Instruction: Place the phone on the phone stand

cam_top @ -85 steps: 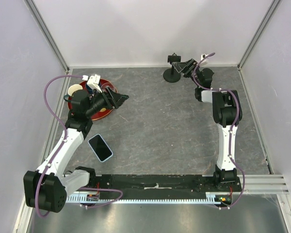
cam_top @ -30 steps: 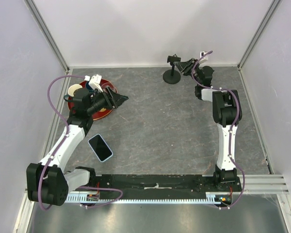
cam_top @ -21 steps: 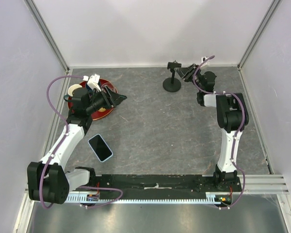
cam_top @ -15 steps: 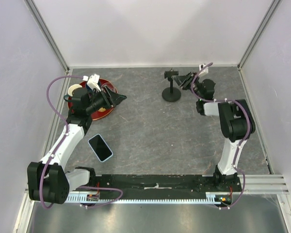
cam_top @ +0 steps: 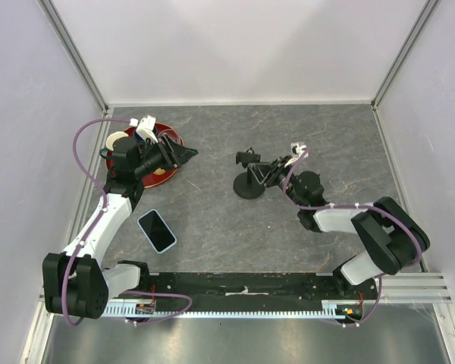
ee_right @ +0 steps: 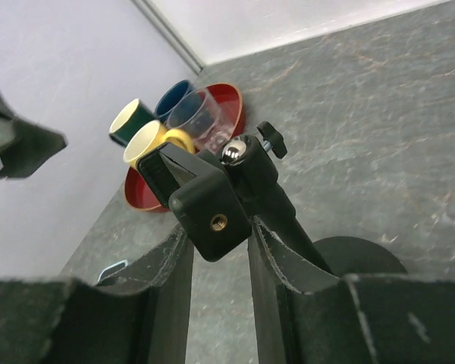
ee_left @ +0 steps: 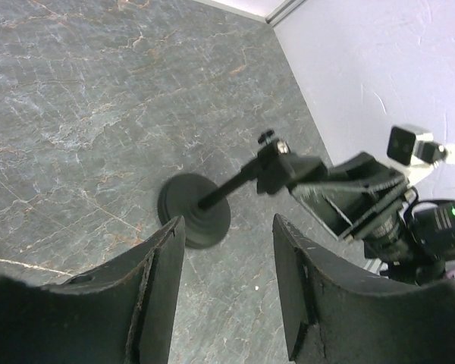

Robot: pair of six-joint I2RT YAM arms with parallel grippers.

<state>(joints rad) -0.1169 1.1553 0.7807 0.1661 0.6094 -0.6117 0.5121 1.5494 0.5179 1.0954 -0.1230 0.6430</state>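
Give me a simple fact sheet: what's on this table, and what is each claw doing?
phone: flat on the table, left side, untouched
phone stand: gripped by the right gripper, mid-table
left gripper: open, empty, beside the red plate
red plate: holds several cups
status: phone not yet on the stand

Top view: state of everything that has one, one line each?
phone: flat on table, screen up, not held
phone stand: clamp empty, gripped by right gripper
right gripper: shut on phone stand
left gripper: open, empty
cups: upright on red plate
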